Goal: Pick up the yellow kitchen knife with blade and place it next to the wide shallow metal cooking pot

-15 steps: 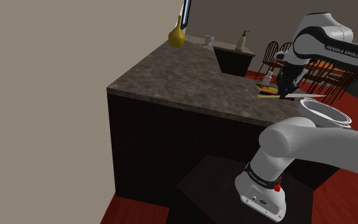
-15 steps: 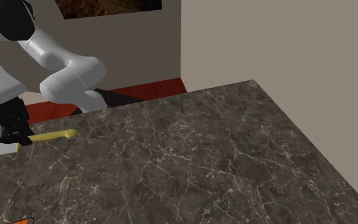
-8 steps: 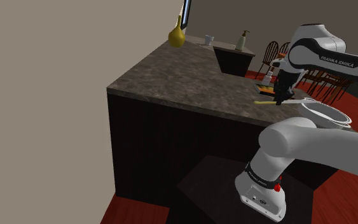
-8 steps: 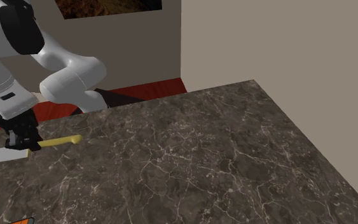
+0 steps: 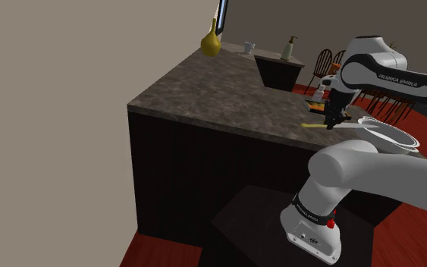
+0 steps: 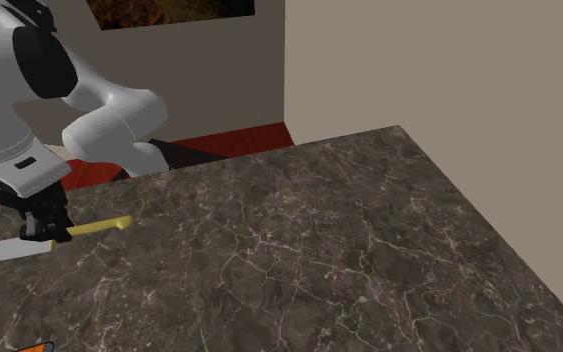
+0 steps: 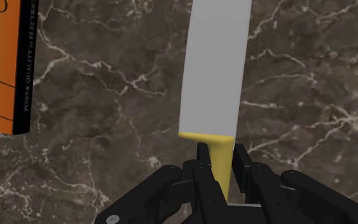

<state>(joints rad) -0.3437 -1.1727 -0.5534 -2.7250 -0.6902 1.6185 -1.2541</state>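
Down by wide pot [image 5: 371,130], gripper [image 5: 331,120] lowered yellow knife [image 7: 215,70] nearly onto marble countertop [image 6: 319,250] over last second, jaws pinched tight on it. Release looked next, imo.
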